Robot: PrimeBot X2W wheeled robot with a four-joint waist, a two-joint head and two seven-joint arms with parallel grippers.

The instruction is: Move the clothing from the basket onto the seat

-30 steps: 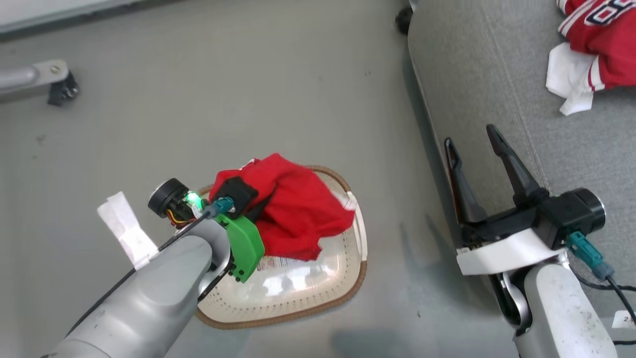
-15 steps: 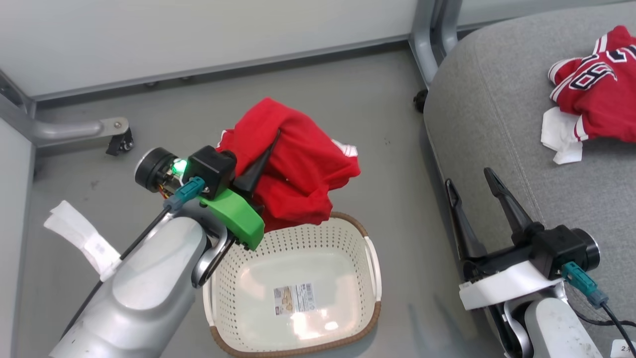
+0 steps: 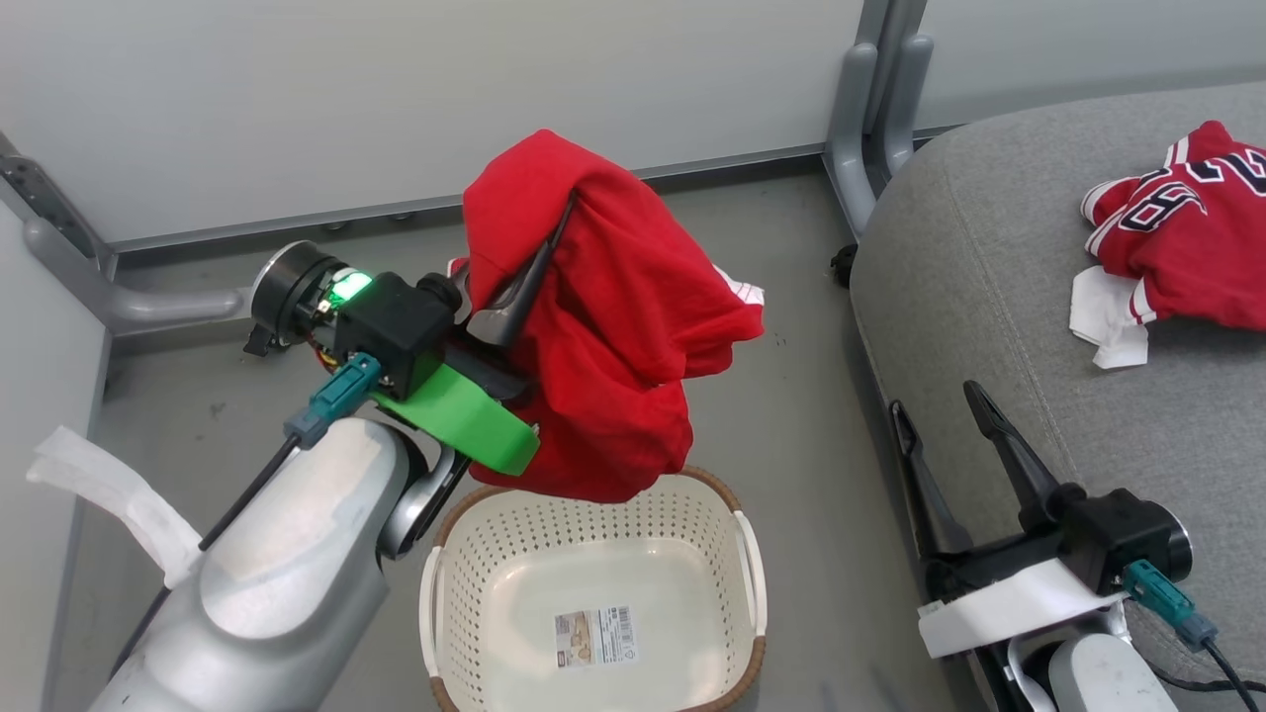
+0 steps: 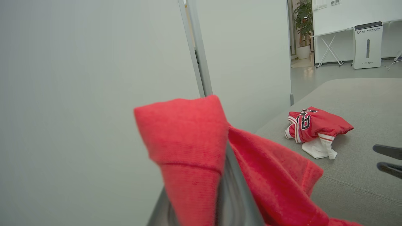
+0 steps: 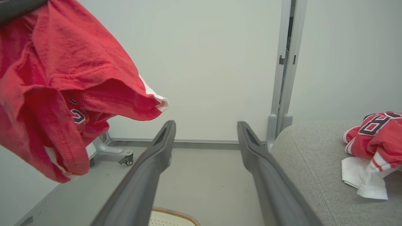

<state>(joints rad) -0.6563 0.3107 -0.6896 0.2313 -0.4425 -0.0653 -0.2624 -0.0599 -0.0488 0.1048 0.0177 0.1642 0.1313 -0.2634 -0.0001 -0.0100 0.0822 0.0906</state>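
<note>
Plainly, the left jaws are pinched on a fold of the red garment (image 3: 613, 326). One dark finger (image 3: 522, 287) lies across the cloth, and the rest drapes down from that hold. The garment hangs in the air above the basket (image 3: 633, 529), its lowest fold just over the far rim. I judge it is carried this high so the loose cloth clears the rim. The basket's bare bottom shows a sticker (image 3: 596, 638), so this looks like the last piece to go.

The left wrist is bent upward, with the fingers aimed up and toward the wall. The forearm rises from the lower left of the head view. The left wrist view looks almost level across to the seat.

The right jaws stand wide apart and hold nothing, their fingers pointing up the head view beside the seat's front edge. That arm sits low at the lower right, well apart from the garment.

On the seat, well to the right, the jersey (image 3: 1177, 252) lies crumpled, with white cloth showing at its near side.
</note>
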